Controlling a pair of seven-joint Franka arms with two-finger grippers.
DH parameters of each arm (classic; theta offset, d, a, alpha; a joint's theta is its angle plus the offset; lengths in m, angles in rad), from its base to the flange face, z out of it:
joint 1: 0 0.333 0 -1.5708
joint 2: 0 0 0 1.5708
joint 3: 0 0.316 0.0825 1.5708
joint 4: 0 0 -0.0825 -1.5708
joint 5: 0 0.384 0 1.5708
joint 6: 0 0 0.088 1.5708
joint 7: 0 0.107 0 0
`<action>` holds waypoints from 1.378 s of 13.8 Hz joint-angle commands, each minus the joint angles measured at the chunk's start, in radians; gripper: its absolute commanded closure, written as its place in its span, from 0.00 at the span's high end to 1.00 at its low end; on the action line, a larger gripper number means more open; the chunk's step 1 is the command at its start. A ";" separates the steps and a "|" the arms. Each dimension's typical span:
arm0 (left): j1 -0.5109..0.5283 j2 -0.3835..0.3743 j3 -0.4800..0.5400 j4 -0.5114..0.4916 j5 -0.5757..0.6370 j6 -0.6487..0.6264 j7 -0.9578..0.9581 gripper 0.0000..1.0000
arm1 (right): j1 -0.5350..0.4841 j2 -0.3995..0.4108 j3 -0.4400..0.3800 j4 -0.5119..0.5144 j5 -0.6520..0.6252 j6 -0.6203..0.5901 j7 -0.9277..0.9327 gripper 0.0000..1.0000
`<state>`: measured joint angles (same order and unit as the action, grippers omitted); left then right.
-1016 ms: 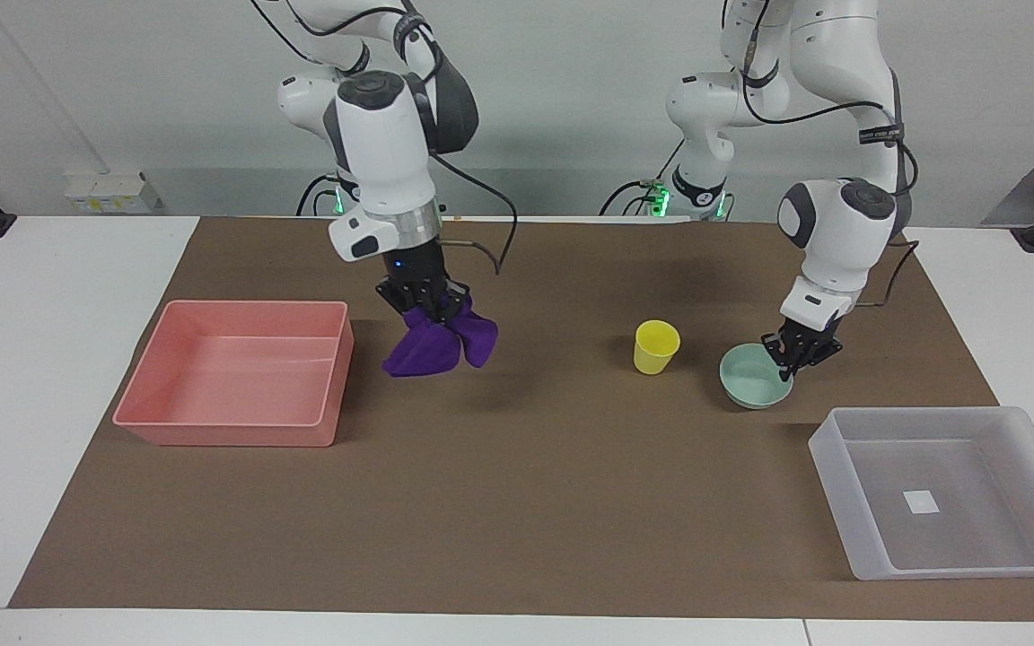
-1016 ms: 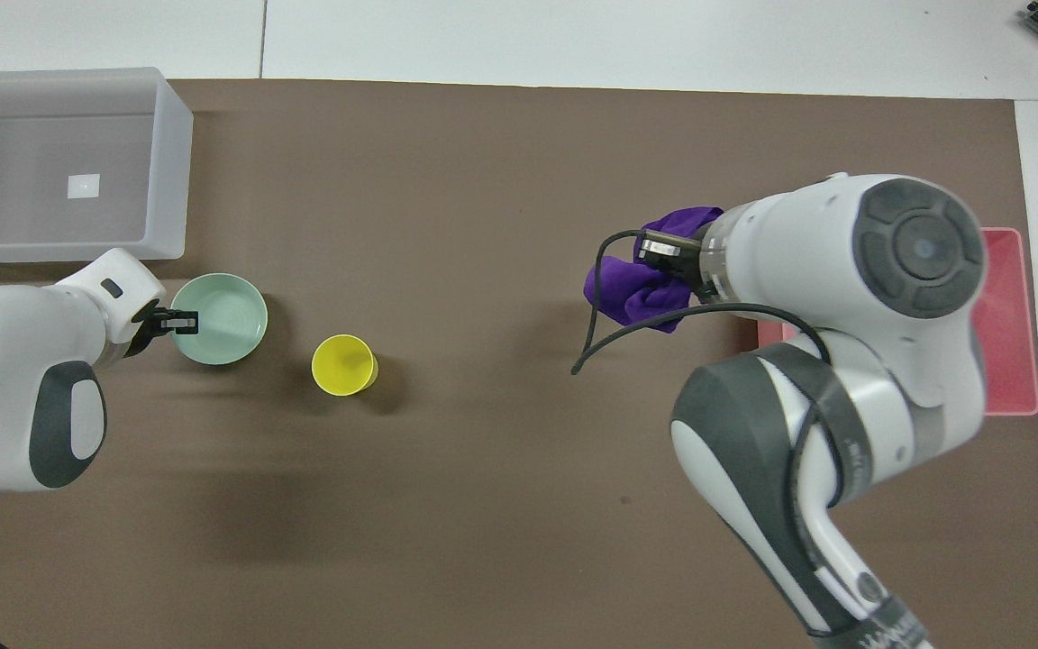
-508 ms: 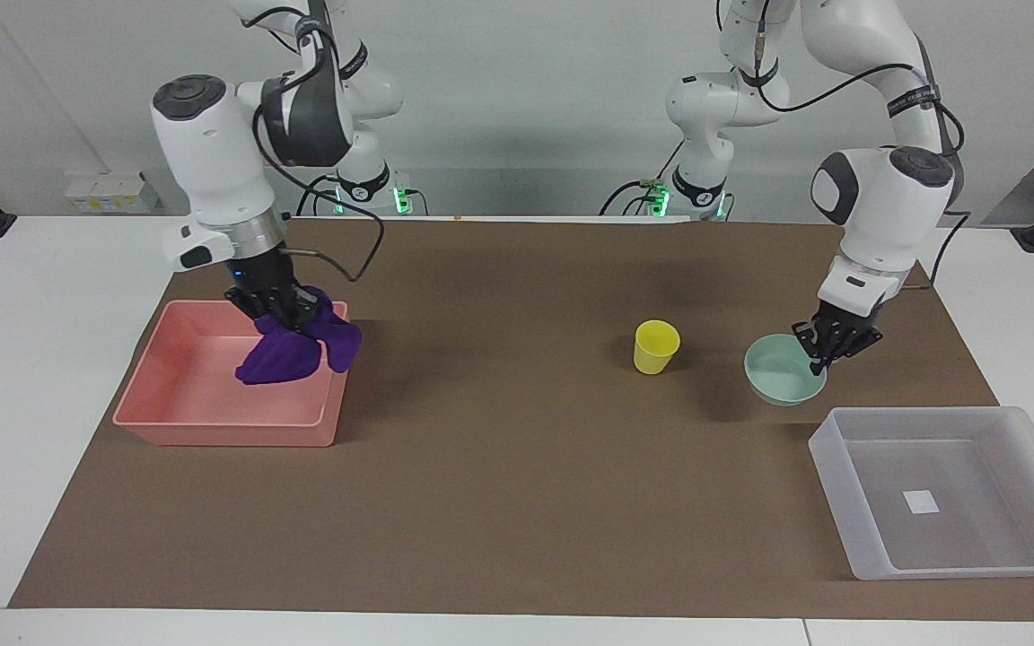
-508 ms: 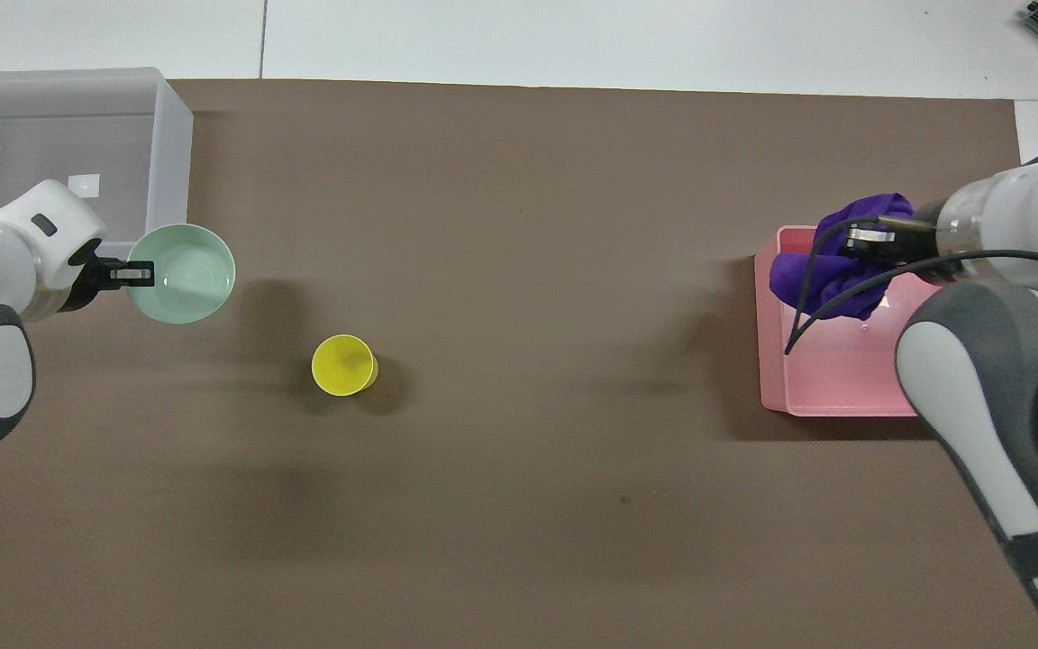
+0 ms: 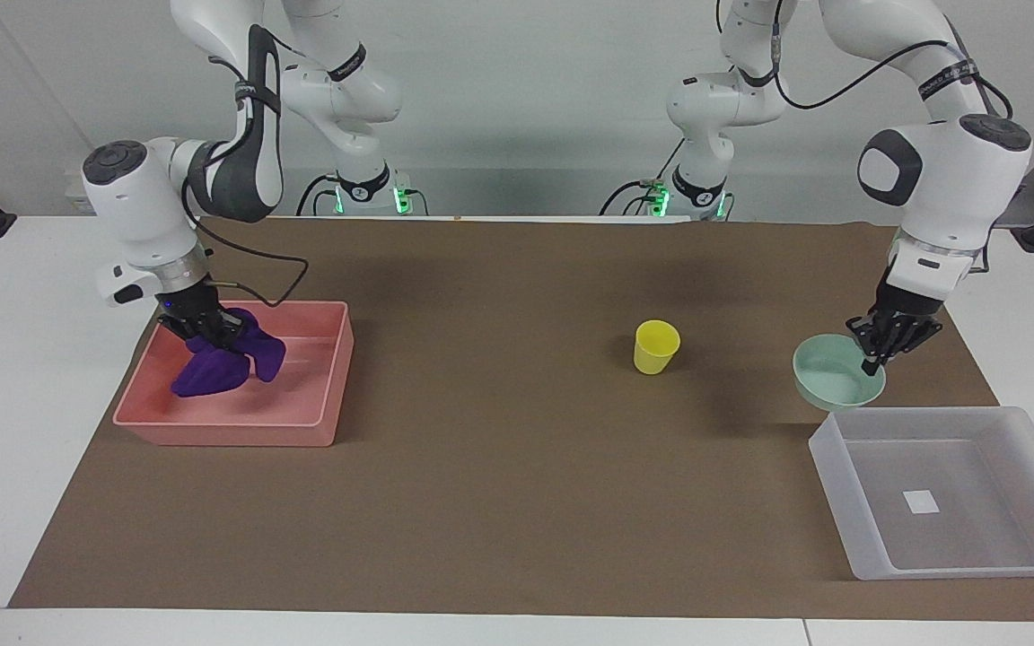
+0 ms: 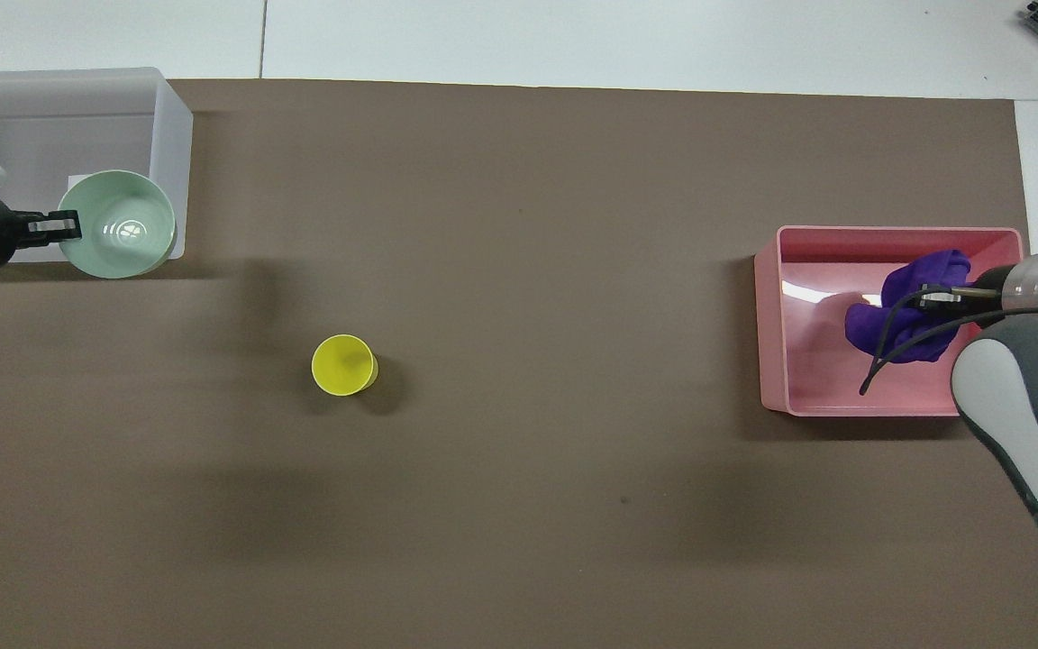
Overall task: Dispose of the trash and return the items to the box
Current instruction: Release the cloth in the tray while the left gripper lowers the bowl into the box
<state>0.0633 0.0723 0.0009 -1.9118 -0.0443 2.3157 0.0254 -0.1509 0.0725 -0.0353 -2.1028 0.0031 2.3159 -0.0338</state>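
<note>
My right gripper [image 5: 210,332] [image 6: 941,296] is shut on the purple cloth [image 5: 212,372] [image 6: 906,306]. It holds the cloth low inside the pink bin [image 5: 230,435] [image 6: 771,333]; I cannot tell if the cloth touches the floor. My left gripper [image 5: 872,362] [image 6: 55,225] is shut on the rim of the mint-green bowl [image 5: 831,381] [image 6: 118,225]. The bowl is in the air over the wall of the translucent box [image 5: 930,414] [image 6: 172,135] that is nearest the robots. The yellow cup [image 5: 656,346] [image 6: 343,364] stands upright on the mat, toward the left arm's end of the table.
The brown mat [image 5: 499,484] [image 6: 519,505] covers most of the white table. The translucent box holds only its white sticker [image 5: 921,502]. The pink bin stands at the right arm's end and the box at the left arm's end.
My right gripper has carried the purple cloth from over the mat into the pink bin and lowered it. My left gripper has lifted the bowl off the mat and moved it to the box's edge.
</note>
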 commanded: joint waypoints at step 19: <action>0.161 0.629 -0.007 0.599 0.000 0.117 0.002 0.00 | 0.126 -0.138 0.017 0.410 -0.034 -0.605 0.232 1.00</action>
<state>0.2178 0.6932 -0.0008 -1.3088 -0.0447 2.4038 0.0256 -0.0093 -0.0697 -0.0241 -1.7727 -0.0268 1.7965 0.1924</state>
